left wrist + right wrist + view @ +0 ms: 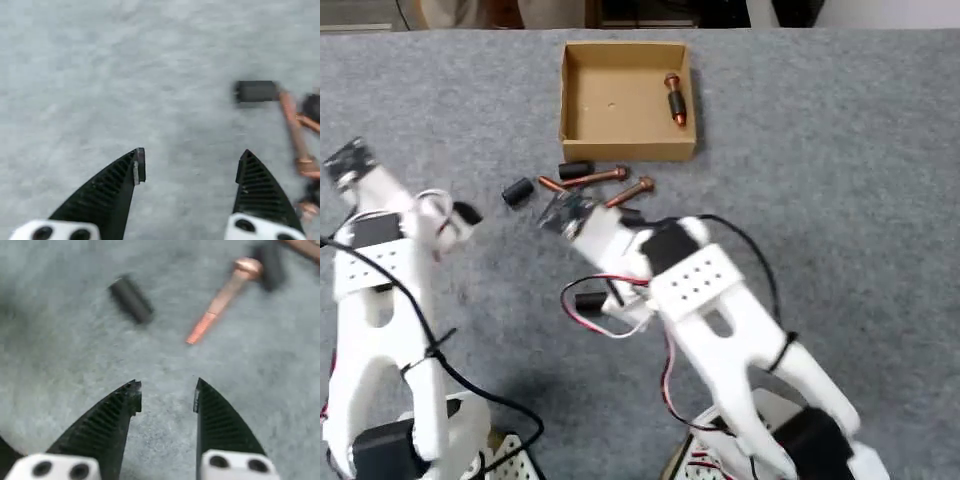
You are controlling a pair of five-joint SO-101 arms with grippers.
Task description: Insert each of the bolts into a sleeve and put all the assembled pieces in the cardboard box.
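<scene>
The cardboard box (578,100) stands at the far middle of the table and holds one copper bolt in a black sleeve (675,100). In front of it lie three bare bolts (595,179) (630,192) and loose black sleeves (518,191) (576,170). My left gripper (192,167) is open over bare mat, left of a sleeve (256,91) and a bolt (295,135). My right gripper (166,392) is open too, low over the mat, short of a sleeve (131,299) and a bolt (220,300). In the high view it (560,215) sits just before the pile.
Another black sleeve (590,300) lies under the right arm beside its red and white wires. Grey mat (840,180) covers the table, with open room to the right of the box and at the far left.
</scene>
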